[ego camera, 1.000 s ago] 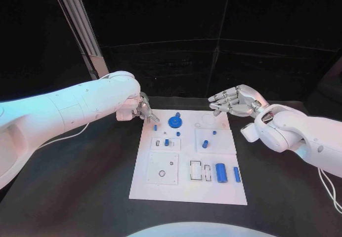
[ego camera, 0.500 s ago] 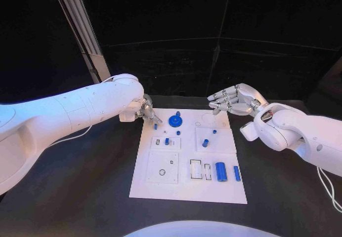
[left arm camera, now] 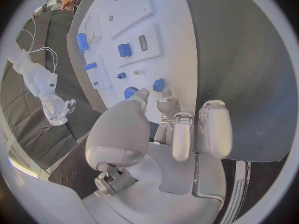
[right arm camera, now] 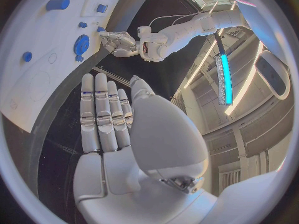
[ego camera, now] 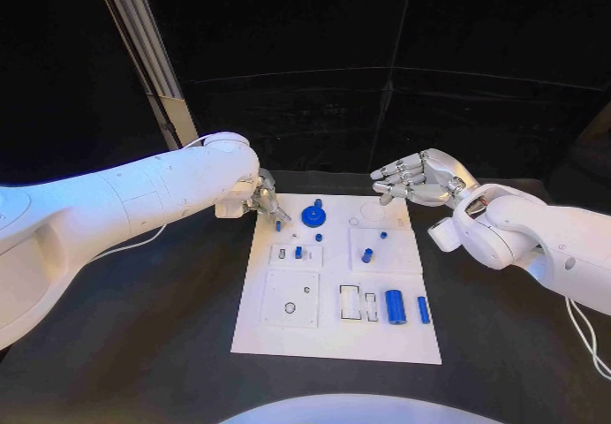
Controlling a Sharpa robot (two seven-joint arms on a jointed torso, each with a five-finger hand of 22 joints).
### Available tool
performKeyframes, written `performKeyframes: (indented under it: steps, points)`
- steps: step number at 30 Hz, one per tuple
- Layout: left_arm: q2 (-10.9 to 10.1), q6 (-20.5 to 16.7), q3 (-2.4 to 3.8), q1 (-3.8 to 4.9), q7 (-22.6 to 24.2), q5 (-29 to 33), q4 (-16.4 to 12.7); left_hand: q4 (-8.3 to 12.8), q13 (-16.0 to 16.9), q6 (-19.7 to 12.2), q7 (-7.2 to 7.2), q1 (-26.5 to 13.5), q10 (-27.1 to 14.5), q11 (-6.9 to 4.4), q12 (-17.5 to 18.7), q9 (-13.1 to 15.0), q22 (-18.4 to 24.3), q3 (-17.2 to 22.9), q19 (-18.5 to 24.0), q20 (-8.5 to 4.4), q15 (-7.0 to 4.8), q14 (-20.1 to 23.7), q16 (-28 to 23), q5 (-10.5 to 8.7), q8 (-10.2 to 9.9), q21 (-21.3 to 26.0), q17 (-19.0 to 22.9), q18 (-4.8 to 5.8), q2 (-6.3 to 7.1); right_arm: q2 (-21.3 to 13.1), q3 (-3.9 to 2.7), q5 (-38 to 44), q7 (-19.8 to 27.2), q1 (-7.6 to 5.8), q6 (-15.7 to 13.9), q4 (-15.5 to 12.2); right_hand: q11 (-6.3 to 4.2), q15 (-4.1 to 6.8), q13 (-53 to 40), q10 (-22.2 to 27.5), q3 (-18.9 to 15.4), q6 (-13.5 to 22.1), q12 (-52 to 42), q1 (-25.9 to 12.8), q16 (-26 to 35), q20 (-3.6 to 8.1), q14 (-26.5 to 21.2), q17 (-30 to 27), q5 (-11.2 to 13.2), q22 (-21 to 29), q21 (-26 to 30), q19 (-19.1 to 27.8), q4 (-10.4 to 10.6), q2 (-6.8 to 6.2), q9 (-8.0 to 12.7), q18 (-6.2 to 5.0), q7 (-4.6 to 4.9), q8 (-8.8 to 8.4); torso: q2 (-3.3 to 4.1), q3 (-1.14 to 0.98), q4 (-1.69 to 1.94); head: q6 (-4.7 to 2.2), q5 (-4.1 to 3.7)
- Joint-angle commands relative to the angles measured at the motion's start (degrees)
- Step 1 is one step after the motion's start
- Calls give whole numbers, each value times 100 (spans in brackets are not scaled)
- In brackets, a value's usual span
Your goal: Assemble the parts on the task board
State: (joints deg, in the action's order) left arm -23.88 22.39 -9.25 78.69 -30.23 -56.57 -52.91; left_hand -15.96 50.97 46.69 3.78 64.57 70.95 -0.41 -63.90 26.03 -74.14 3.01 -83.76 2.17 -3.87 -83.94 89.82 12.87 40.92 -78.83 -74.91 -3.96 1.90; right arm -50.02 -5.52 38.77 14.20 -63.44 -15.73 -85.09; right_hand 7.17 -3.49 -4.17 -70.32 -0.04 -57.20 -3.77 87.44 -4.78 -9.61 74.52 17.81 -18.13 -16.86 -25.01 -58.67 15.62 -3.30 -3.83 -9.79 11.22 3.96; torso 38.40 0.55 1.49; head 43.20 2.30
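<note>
**Both hands at the far end of the board, nothing visibly held**

My left hand point(ego camera: 259, 199) sits at the far-left corner of the task board point(ego camera: 337, 340). Its fingers point(left arm camera: 182, 134) are curled down, tips just beside a small blue peg point(ego camera: 278, 226) standing near the board's left edge. In the left wrist view that peg point(left arm camera: 158, 84) is right at the fingertips, but I can't tell whether they touch or pinch it; contact is hidden. The blue gear point(ego camera: 313, 217) with its raised hub lies just beyond the same fingertips, toward the board's middle.

My right hand point(ego camera: 414, 179) hovers above the far-right corner of the board, fingers point(right arm camera: 99, 114) held side by side and bent loosely at the tips, thumb apart, holding nothing. It is clear of the board surface. The nearest part to it is a small blue stud point(ego camera: 382, 236), with a short blue peg point(ego camera: 366, 256) further toward me.

Other parts on the board: a blue piece in the small square plate point(ego camera: 298, 253), a large blue cylinder point(ego camera: 395, 307) and a slimmer blue bar point(ego camera: 423, 310) near the right side, both lying flat beside two empty rectangular slots.

Versus half a second ago: left hand has crept slightly inward over the board; a second ago it sat a little further out. Right hand barely shifted. Parts are unmoved.
</note>
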Motion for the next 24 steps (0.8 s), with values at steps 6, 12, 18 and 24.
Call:
performKeyframes:
  steps: [6, 12, 18, 24]
  points:
    - [14, 305, 2, 5, 7, -43, 0, 86, -23, 52, -4, 257, 22, -9, -22, -39, -3, 61, -46, -10, -25, -606, 18, -6, 25, -21, -1509, 45, -115, 0, -4, -4, 55, -11, 60, -9, -5, -26, 12, 45, -6, 47, 4, 6, 42, -21, 12, -11, -28, 15, 34, -24, -34, 45, 5, -63, 9, -31, -2, 1, -7, 8, -4]
    - [14, 346, 2, -2, 12, -43, -13, 92, -25, 56, -5, 272, 22, -9, -21, -41, -1, 63, -45, -10, -25, -606, 18, -6, 26, -18, -1509, 44, -117, -3, -4, -4, 55, -11, 64, -10, -5, -26, 12, 45, -6, 47, 4, 6, 42, -21, 12, -11, -28, 15, 34, -24, -34, 45, 5, -63, 9, -31, 3, 3, -3, 3, 1]
    - [16, 299, 3, -6, 44, -43, -13, 96, -26, 59, -5, 284, 22, -11, -21, -43, 9, 67, -41, -10, -26, -606, 18, -6, 27, -11, -1509, 42, -124, 0, -4, -4, 56, -11, 69, -7, -5, -26, 12, 45, -6, 47, 4, 6, 42, -21, 12, -11, -28, 15, 34, -24, -34, 45, 5, -63, 9, -31, -1, 0, -1, 12, -8]
    - [15, 208, 3, -7, 81, -12, -10, 118, -40, 75, -15, 378, 18, -18, -15, -63, 24, 125, -35, -15, -32, -606, 18, 1, 28, 4, -1509, 38, -229, 5, -4, -4, 57, -11, 72, -1, -5, -26, 12, 45, -6, 47, 4, 6, 42, -21, 12, -11, -28, 15, 34, -24, -34, 45, 5, -63, 9, -31, 1, 2, 4, 15, -8]
